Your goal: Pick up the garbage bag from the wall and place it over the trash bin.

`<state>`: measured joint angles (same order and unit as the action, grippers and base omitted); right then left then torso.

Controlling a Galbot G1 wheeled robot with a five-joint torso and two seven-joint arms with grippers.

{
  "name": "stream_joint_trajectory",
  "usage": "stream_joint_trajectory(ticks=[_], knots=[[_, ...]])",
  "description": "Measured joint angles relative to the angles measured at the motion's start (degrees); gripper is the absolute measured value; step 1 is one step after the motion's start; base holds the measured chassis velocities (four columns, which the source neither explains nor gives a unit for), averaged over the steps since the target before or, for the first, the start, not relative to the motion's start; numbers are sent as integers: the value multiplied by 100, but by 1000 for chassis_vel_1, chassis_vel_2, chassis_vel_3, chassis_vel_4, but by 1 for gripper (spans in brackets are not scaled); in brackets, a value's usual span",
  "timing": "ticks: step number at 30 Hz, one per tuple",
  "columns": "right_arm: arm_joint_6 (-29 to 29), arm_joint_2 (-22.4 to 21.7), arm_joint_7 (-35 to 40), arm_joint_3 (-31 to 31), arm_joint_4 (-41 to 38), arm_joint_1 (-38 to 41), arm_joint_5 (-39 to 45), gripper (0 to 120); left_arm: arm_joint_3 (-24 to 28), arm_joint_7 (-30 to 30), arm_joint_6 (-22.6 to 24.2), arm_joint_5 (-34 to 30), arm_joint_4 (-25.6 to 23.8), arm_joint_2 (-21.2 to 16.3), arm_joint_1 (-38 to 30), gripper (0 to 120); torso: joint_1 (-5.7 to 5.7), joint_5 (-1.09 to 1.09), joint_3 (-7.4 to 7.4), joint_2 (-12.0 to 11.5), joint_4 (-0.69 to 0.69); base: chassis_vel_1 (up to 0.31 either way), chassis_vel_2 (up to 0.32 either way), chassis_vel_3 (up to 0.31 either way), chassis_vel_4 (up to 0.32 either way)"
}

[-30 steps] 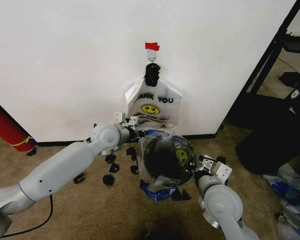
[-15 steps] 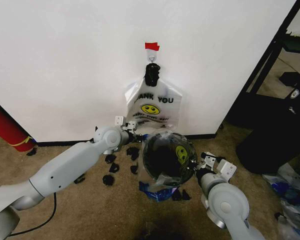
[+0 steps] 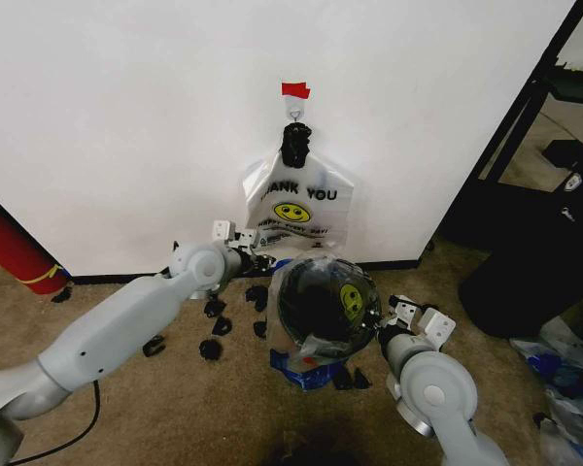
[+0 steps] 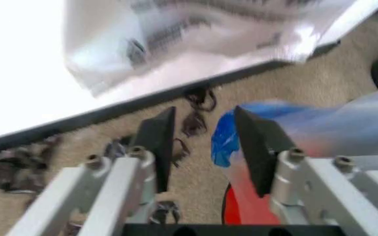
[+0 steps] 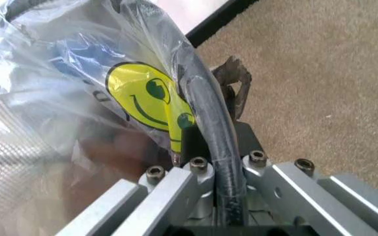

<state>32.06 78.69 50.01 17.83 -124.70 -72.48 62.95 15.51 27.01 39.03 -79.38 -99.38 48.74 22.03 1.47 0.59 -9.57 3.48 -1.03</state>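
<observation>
The trash bin, round and black with a red base, stands on the carpet below the wall. The garbage bag, see-through with a yellow smiley and blue panels, is draped over the bin's mouth. My right gripper is at the bin's right side, shut on the bag film and the black rim together. By the bin's left side my left gripper stands open, nothing between its fingers.
A white "THANK YOU" bag hangs from the hook under red tape. Several black clips lie on the carpet. A red cylinder leans at left; a black rack, a large black bag and plastic bags sit at right.
My left gripper has drawn back to the left, a little away from the bin's rim. The right gripper keeps its hold at the right rim.
</observation>
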Motion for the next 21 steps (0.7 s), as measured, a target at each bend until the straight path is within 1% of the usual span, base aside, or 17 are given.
stream_joint_trajectory(ticks=[1,3,6,7,10,12,14,15,16,17,19,21], knots=[[0,0,0,0,0,0,0,0,0,0,0,0,0,0,0,44,0,0,0,0,0,0,0,0,0],[-23,54,30,23,33,11,80,0,-357,286,64,-22,-348,-62,202,53,0,-1,0,0,-2,0,0,0,0],[-54,126,114,92,47,67,265,0,-1040,560,-77,-10,-962,-152,773,66,0,-1,1,0,-1,0,0,0,0],[-54,126,114,92,47,67,265,0,-1040,560,-77,-10,-962,-152,773,66,0,-1,1,0,-1,0,0,0,0],[-88,142,243,244,48,105,529,0,-1456,651,-445,207,-1571,-290,1433,79,0,-2,1,0,3,0,0,0,0],[-116,157,384,412,50,164,757,0,-1706,688,-668,398,-1960,-315,2015,88,0,1,0,0,-1,0,0,0,0],[-123,161,416,437,54,191,802,0,-1740,699,-697,423,-2009,-316,2099,89,0,2,0,0,-2,0,0,0,0],[-137,165,479,485,76,256,897,0,-1856,725,-789,493,-2152,-316,2337,93,0,1,1,0,-2,0,0,0,0],[-146,167,586,532,105,361,1075,0,-2094,769,-950,584,-2379,-292,2736,97,0,-4,1,0,-3,0,0,0,0],[-146,162,659,567,123,428,1211,0,-2242,789,-1058,609,-2488,-265,2980,99,0,-2,1,0,1,0,0,0,0],[-146,149,850,674,166,565,1513,0,-2577,715,-1337,664,-2661,-191,3510,100,0,0,1,0,0,0,0,0,0],[-136,136,1025,798,207,674,1804,0,-2880,443,-1650,720,-2767,-104,4170,100,0,-1,1,0,-1,0,0,0,0]])
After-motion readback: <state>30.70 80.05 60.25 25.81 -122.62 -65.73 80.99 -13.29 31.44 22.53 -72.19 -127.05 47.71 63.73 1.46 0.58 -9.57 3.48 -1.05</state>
